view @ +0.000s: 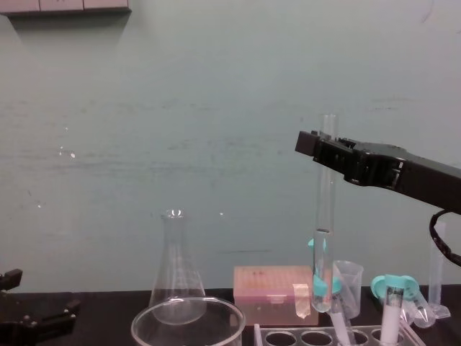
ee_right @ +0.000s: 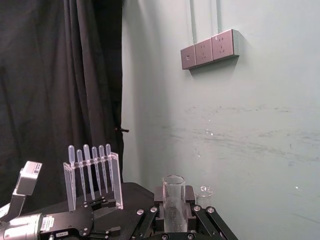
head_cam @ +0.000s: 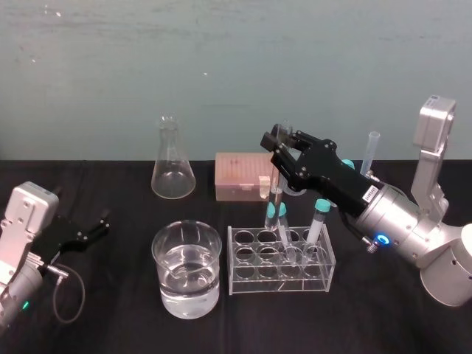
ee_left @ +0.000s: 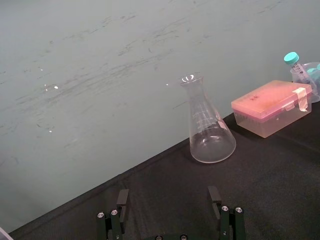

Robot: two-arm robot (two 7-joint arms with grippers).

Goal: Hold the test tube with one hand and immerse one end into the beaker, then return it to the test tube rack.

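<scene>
The right tool [head_cam: 280,140] is gripping the test tube [view: 325,216] near its open top, with the fingers closed on the glass, and is holding it upright over the test tube rack [head_cam: 237,259]. In the chest view the round lower end is hanging just above the rack's top plate, not inside a hole. I am judging that the work is somewhere in the middle. The tube is out of the rack, but the pictures are not telling whether the dip into the beaker [head_cam: 164,284] is done, and the return to the rack is surely waiting. The beaker, partly filled with clear liquid, is standing just beside the rack on the robot's left, and its wide rim is giving much room for the tube. The air between them is looking free. More care is needed at the rack, because the teal-capped tubes [head_cam: 318,217] are leaning there and one cap is sitting very near the held tube. The left tool [head_cam: 99,225] is resting with fingers apart at the left side of the desk [head_cam: 110,324], well apart from everything.
</scene>
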